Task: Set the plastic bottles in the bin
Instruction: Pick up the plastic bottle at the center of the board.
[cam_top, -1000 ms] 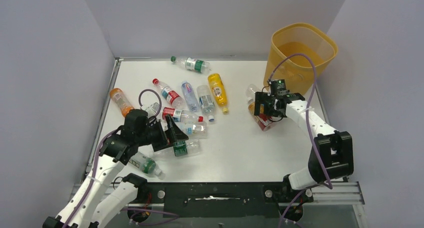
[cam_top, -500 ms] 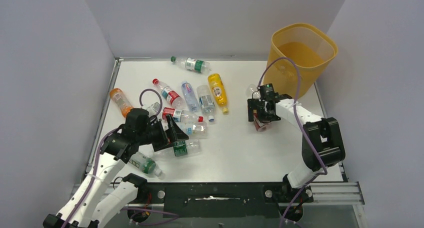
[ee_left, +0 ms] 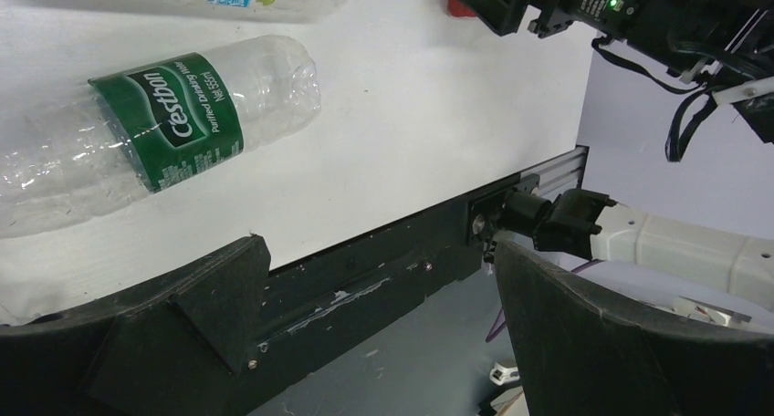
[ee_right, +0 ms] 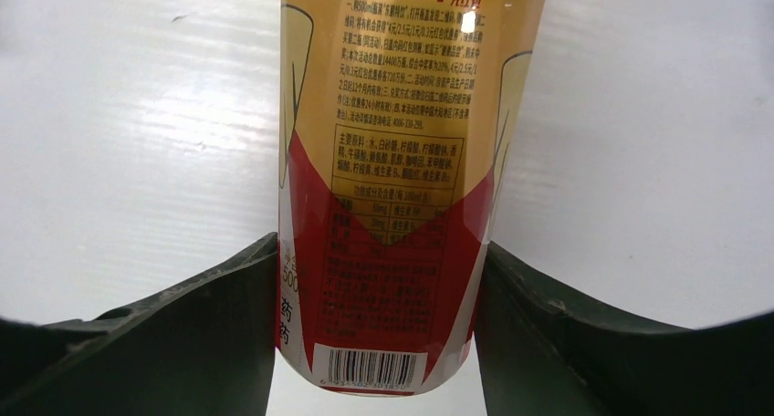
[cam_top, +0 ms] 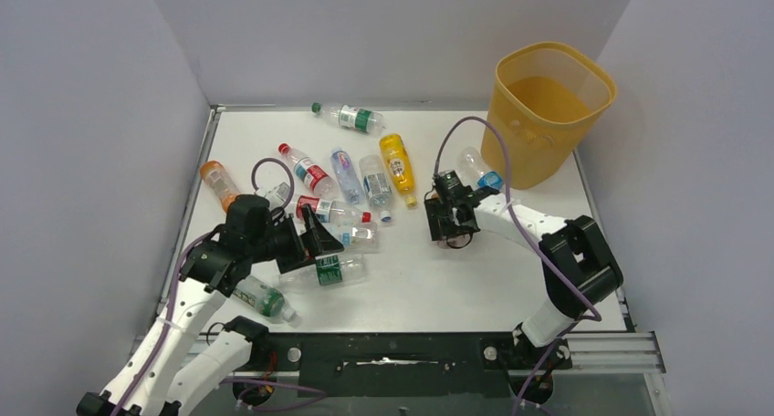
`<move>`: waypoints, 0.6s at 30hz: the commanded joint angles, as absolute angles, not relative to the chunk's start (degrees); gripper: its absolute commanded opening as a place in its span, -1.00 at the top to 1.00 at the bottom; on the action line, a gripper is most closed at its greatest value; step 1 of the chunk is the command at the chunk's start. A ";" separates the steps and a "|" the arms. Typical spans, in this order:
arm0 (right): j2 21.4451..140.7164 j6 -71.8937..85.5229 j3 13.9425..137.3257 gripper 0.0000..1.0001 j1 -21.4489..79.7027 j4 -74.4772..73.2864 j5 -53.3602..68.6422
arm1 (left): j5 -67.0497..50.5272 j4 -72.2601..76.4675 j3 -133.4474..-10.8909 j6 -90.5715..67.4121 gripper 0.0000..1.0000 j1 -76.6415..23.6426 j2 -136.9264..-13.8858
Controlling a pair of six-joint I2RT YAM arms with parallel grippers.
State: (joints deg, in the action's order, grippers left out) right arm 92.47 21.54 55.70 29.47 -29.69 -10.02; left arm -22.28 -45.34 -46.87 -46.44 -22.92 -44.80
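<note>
Right gripper (cam_top: 449, 228): fingers clamped on the red-and-gold labelled bottle (ee_right: 392, 161). The bin (cam_top: 548, 129) stands at 1 o'clock from it. Left gripper (cam_top: 315, 243): fingers apart, near the green-labelled bottle (ee_left: 164, 119).

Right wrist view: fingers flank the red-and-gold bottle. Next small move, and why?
Probably lift straight up. The right gripper has its fingers against both sides of the red-and-gold bottle, which lies on the table, so the grip looks made. The bin stands tall at the far right, so the bottle likely needs height first.
</note>
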 commanded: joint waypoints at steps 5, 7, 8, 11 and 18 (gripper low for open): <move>87.93 24.00 64.29 0.09 35.77 -37.58 -15.87 | -22.14 -42.74 -45.54 -47.49 -0.95 -23.20 -42.22; 86.01 23.99 66.83 0.09 35.73 -39.42 -16.10 | -22.27 -42.73 -44.98 -47.40 -0.95 -23.20 -41.83; 85.13 23.93 68.15 0.09 35.72 -40.12 -16.02 | -22.38 -42.73 -44.74 -47.38 -0.95 -23.20 -41.65; 82.90 22.92 72.96 0.08 35.48 -42.30 -15.98 | -22.17 -42.88 -44.60 -47.38 -0.95 -23.20 -40.75; 80.93 18.71 90.65 0.07 33.91 -49.37 -18.50 | -22.06 -43.48 -44.31 -47.46 -0.95 -23.20 -39.49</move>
